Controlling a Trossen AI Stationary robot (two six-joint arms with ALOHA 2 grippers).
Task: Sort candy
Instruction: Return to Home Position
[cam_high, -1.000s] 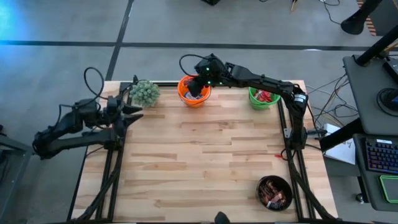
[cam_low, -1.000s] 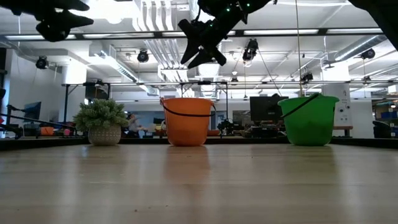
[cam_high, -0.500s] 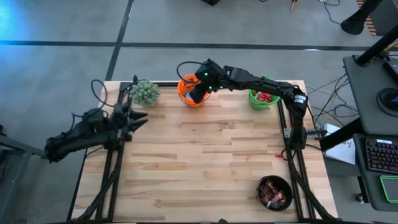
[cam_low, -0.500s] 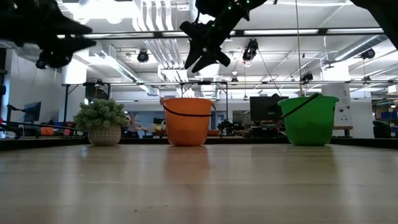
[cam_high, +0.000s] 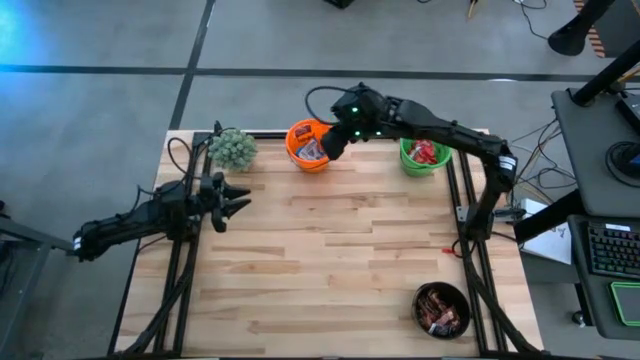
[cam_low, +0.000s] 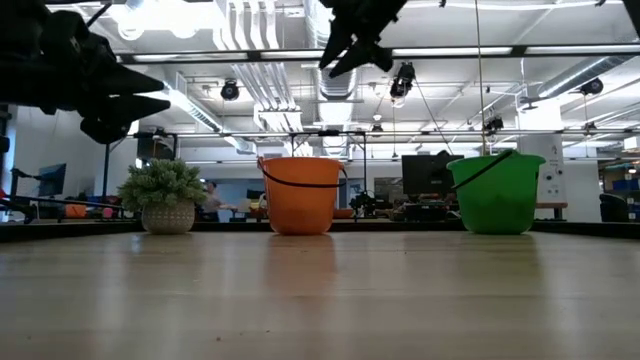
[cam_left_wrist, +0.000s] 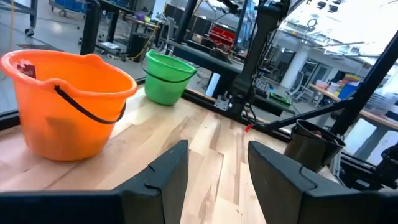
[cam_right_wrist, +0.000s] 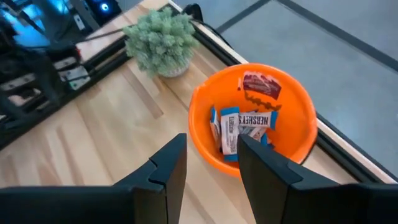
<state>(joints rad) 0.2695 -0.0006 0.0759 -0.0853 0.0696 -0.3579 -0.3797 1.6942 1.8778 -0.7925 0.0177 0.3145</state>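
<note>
Candy (cam_right_wrist: 241, 126) sat in three buckets on the wooden table (cam_high: 330, 250). Seen from above, blue-and-white bars (cam_high: 311, 151) filled the orange bucket (cam_high: 296, 138) at upper centre of the frame. Red packets (cam_high: 427, 153) lay in the green bucket (cam_high: 405, 160) just right of centre along the same top edge. Dark brown bars (cam_high: 441, 310) were in the black bucket (cam_high: 424, 296) at lower right. The right wrist view also showed one reddish-brown wrapper (cam_right_wrist: 261, 83) against the orange bucket's inner wall, apart from the bars.

The right gripper (cam_high: 333, 146) hung at the orange bucket's right rim in the overhead frame. In the low view it sat at the very top, well above that bucket (cam_low: 300, 195) and slightly to its right. Its fingers (cam_right_wrist: 165, 171) stood parted with nothing between them.

The left gripper (cam_high: 236, 194) was at the table's left edge, in the left-centre of the overhead frame. It was below the small green plant (cam_high: 233, 149) and well apart from every bucket. In the low view it showed at upper left (cam_low: 135, 95), above the plant (cam_low: 163, 195). Its fingers (cam_left_wrist: 168, 174) were likewise spread and empty, pointing across the boards toward the orange bucket (cam_left_wrist: 68, 106), green bucket (cam_left_wrist: 168, 78) and black bucket (cam_left_wrist: 314, 146).
</note>
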